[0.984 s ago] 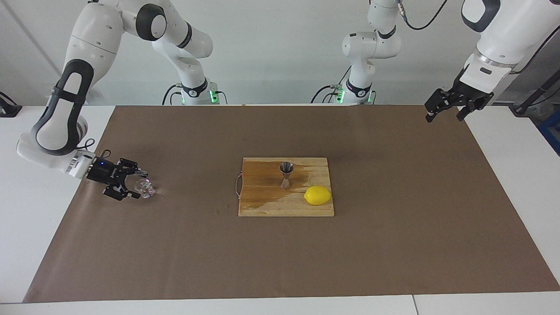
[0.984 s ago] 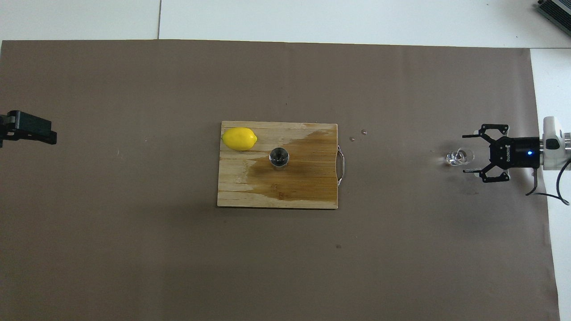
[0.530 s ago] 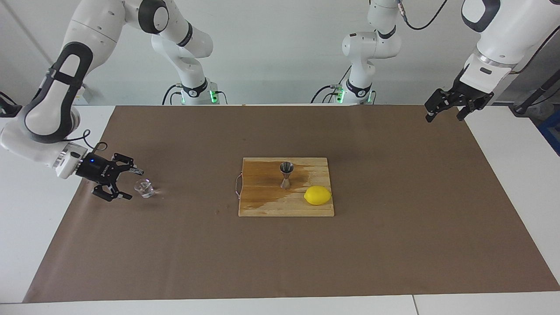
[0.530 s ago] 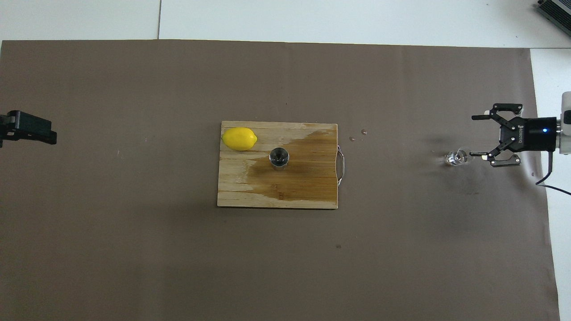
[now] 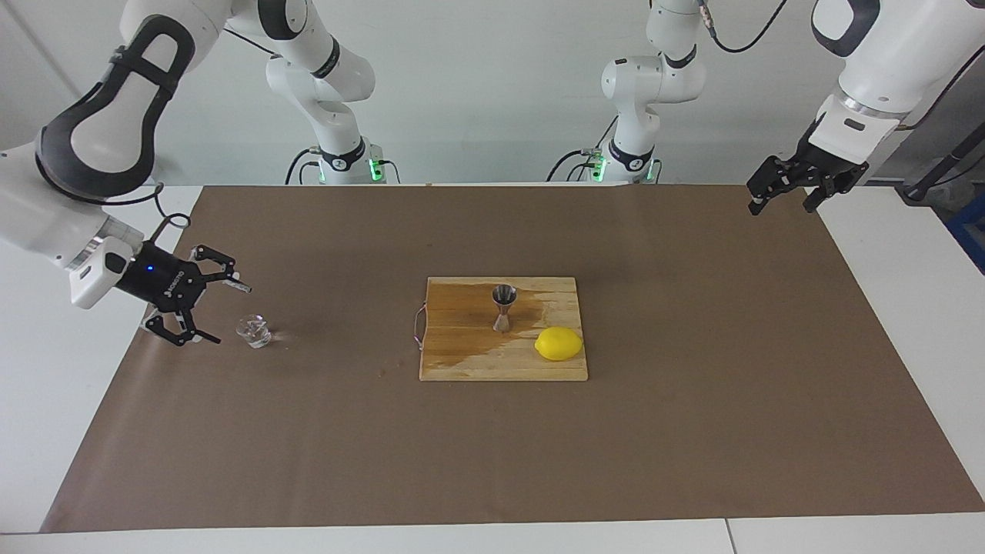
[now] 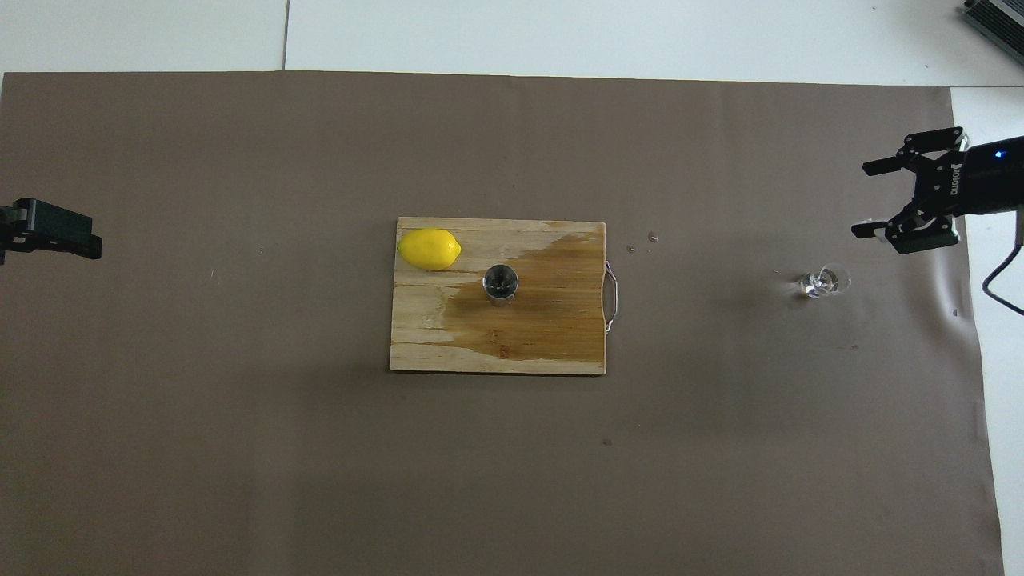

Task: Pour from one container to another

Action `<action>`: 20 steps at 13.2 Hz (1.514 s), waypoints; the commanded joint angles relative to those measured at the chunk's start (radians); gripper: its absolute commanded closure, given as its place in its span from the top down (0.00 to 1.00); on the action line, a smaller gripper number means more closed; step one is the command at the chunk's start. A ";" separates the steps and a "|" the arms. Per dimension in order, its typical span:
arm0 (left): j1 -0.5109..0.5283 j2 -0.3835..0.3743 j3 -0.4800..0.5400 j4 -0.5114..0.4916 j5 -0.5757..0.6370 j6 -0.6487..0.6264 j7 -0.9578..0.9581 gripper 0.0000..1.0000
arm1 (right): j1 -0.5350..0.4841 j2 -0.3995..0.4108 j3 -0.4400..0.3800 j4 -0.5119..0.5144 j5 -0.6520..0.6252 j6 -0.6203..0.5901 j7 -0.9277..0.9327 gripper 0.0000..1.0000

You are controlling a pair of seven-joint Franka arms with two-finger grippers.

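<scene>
The tiny clear glass cup (image 5: 252, 332) (image 6: 820, 282) stands upright on the brown mat toward the right arm's end of the table. My right gripper (image 5: 229, 314) (image 6: 862, 200) hangs open well above the mat's edge beside the cup, apart from it and holding nothing. The steel hourglass jigger (image 5: 504, 306) (image 6: 500, 282) stands upright on the wooden cutting board (image 5: 462, 362) (image 6: 424, 344) at the table's middle. My left gripper (image 5: 781, 196) (image 6: 48, 236) waits open and empty in the air over the mat's edge at the left arm's end.
A yellow lemon (image 5: 559, 343) (image 6: 430, 249) lies on the board beside the jigger. A dark wet patch covers much of the board. A few droplets (image 6: 642, 242) dot the mat between board and cup.
My right gripper, which had its open fingers around the cup, has drawn back from it and risen. The cup stays standing on the mat. The left arm has not moved.
</scene>
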 commanded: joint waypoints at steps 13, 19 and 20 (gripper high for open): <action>0.004 -0.021 -0.001 -0.020 0.003 -0.007 0.003 1.00 | 0.084 -0.152 0.204 0.040 -0.767 0.005 1.554 1.00; 0.000 -0.018 0.000 -0.013 0.020 0.001 0.000 1.00 | 0.079 -0.281 0.123 0.028 -0.698 -0.146 1.732 1.00; 0.000 -0.018 -0.001 -0.013 0.020 -0.001 -0.001 1.00 | 0.078 -0.305 0.104 0.017 -0.668 -0.150 1.738 1.00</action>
